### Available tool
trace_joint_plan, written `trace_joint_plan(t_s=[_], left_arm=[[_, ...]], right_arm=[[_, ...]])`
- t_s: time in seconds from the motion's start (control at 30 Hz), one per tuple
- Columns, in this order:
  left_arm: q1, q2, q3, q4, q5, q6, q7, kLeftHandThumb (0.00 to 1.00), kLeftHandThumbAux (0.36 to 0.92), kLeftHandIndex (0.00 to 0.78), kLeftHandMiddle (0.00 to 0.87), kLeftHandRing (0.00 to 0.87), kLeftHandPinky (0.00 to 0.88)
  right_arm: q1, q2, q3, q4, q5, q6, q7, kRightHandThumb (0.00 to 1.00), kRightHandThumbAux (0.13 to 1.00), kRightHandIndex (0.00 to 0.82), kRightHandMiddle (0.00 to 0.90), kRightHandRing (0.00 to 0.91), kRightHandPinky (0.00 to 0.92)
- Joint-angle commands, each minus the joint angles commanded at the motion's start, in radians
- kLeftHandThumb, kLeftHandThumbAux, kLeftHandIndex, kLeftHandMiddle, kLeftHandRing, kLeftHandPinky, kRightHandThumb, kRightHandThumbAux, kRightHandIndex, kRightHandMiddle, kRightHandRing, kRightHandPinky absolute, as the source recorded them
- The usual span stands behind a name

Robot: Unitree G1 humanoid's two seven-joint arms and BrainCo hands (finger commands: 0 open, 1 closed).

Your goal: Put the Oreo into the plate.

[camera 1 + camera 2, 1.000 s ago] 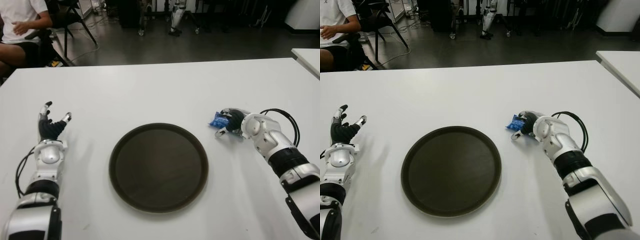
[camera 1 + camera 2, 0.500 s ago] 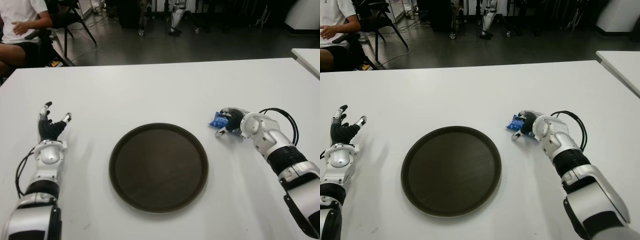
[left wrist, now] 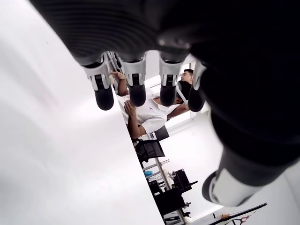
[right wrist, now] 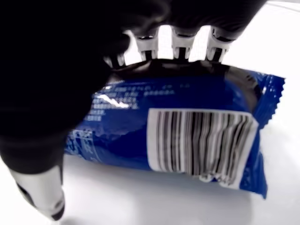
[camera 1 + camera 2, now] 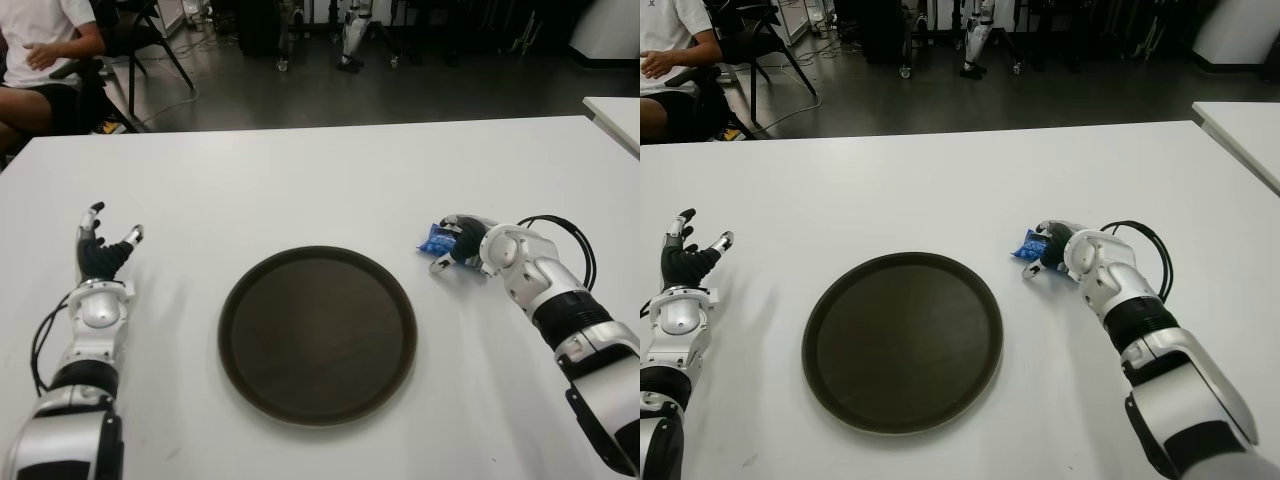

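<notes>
One blue Oreo packet point(image 4: 178, 136) lies on the white worktop point(image 5: 300, 190) just right of the dark plate point(image 5: 317, 335), the right robot hand point(image 5: 458, 243) curled over it, fingers point(image 4: 182, 37) draped across its far edge, seemingly to secure a grip before lifting. The left robot hand point(image 5: 100, 255), fingers spread and empty, shows well left of the plate, leaving the route clear.

Head eyes overlook one table point(image 5: 320, 180) — wrist views close-up.

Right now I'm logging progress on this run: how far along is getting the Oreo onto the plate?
Early stage. Done: the right robot hand has reached the blue Oreo pack, which sits right of the plate. In hand: its fingers curl over the pack on the table. Left: lifting, carrying and releasing it on the bare plate. The left robot hand shows open, left of the plate.
</notes>
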Motion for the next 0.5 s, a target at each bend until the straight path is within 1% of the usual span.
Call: trace_joint_plan(t_s=[0.13, 0.5], left_arm=[[0.0, 0.002, -0.003, 0.0, 0.003, 0.004, 0.0, 0.0, 0.741, 0.0, 0.0, 0.0, 0.0], [-0.002, -0.001, 0.006, 0.001, -0.004, 0.017, 0.011, 0.0, 0.745, 0.0, 0.0, 0.0, 0.0]], right_arm=[[-0.004, 0.003, -0.003, 0.008, 0.003, 0.008, 0.0, 0.0, 0.704, 0.039, 0.059, 0.014, 0.0], [0.011, -0.012, -0.001, -0.019, -0.008, 0.016, -0.021, 0.0, 0.7, 0.044, 0.067, 0.026, 0.0]])
